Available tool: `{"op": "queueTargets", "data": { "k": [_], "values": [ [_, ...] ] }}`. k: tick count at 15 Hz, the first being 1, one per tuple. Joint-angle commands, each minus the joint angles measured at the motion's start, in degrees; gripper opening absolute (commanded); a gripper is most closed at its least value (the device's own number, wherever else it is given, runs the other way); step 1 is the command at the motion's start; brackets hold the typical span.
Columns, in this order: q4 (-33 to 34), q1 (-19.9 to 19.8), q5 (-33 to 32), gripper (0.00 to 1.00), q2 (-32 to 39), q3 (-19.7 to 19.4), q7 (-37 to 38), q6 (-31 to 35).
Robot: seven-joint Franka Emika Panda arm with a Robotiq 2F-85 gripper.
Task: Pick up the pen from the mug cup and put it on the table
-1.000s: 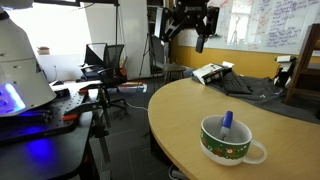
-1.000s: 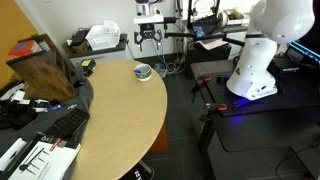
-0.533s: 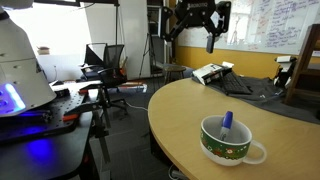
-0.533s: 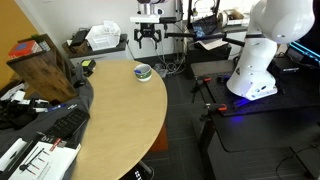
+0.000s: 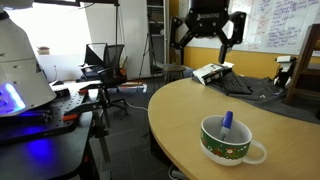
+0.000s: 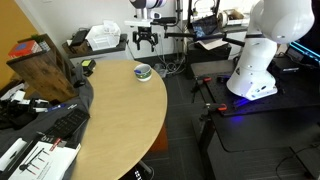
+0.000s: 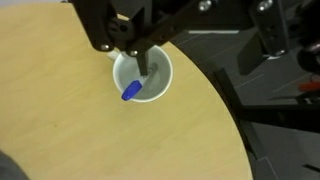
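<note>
There is one pen [image 5: 226, 121] and one mug cup [image 5: 228, 142], counted alike in the wrist view and in both exterior views. One table [image 5: 180, 115] with a tan top is in view, and one gripper [image 5: 206, 42] on one arm. To the left in an exterior view stands one white rounded machine [image 5: 20, 60], with one black office chair [image 5: 108, 58] farther off. One whiteboard [image 5: 275, 22] hangs at the far right. One flat white and black box [image 5: 212, 71] lies at the table's far end. One brown box [image 6: 45, 65] sits at the left (the dark clutter near it is too blurred to count).
</note>
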Motion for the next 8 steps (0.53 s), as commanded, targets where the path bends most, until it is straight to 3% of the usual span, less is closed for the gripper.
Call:
{"op": "queueTargets", "data": {
  "k": [1,8],
  "values": [
    [8.0,-0.6,5.0,1.00,10.2,0.4,7.9,-0.7],
    [19.7,-5.3,14.2,1.00,25.3,1.4,19.6,-1.0]
  ]
}}
